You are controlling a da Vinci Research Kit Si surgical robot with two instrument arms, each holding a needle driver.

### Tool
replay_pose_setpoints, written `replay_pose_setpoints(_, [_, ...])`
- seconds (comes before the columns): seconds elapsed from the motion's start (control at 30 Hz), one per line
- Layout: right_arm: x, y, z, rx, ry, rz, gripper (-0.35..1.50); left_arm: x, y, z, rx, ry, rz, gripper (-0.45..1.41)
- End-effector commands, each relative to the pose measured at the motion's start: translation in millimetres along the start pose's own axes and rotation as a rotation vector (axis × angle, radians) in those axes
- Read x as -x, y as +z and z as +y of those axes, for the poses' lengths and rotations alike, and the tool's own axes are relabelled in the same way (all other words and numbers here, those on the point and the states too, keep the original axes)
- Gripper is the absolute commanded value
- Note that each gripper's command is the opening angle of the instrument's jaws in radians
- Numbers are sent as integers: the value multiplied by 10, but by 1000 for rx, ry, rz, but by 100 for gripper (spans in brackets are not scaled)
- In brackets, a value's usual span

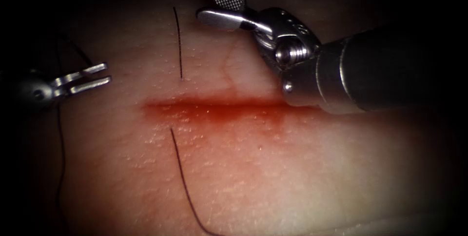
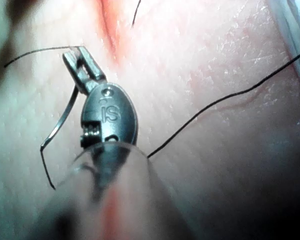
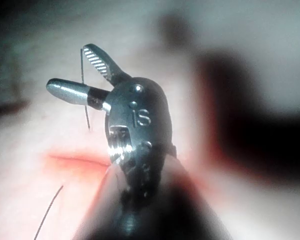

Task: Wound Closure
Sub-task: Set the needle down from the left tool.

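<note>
The cut [image 1: 209,105] runs across the tissue [image 1: 292,167]. My left tool [image 1: 106,72] lies off the cut's left end, jaws shut on the curved needle [image 2: 60,117]. The needle hangs free of the tissue beside the left tool [image 2: 82,57]. Dark thread [image 1: 179,46] enters the tissue above the cut and comes out below it, trailing toward the front. My right tool [image 1: 207,4] hovers above the cut just right of that upper thread, its jaws open and holding nothing. Up close, the thread [image 3: 85,107] passes by the right tool [image 3: 67,67].
Red fluid [image 1: 219,116] stains the cut and the skin just below it. The right tool's thick shaft [image 1: 390,70] covers the cut's right end. Loose thread [image 1: 61,143] hangs down beside the left tool, and another strand [image 2: 225,97] lies across the tissue.
</note>
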Motion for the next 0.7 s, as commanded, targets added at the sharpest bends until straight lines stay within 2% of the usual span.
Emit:
replay_pose_setpoints(0.03, [-1, -4, 4, 3, 2, 3, 132, 9, 8, -1, -1, 6, -2, -45])
replay_pose_setpoints(0.1, [-10, -21, 6, 7, -1, 4, 130, 25, 13, -10, -2, 19, -44, -45])
replay_pose_setpoints(0.3, [-11, -45, 8, 4, -8, -2, 125, 52, 23, -23, 2, 40, -106, -45])
replay_pose_setpoints(0.43, [-9, -51, 5, -2, -7, -5, 117, 70, 29, -29, 11, 40, -145, -45])
replay_pose_setpoints(0.7, [-8, -48, 4, -4, -8, -5, 111, 98, 43, -44, 18, 51, -219, -45])
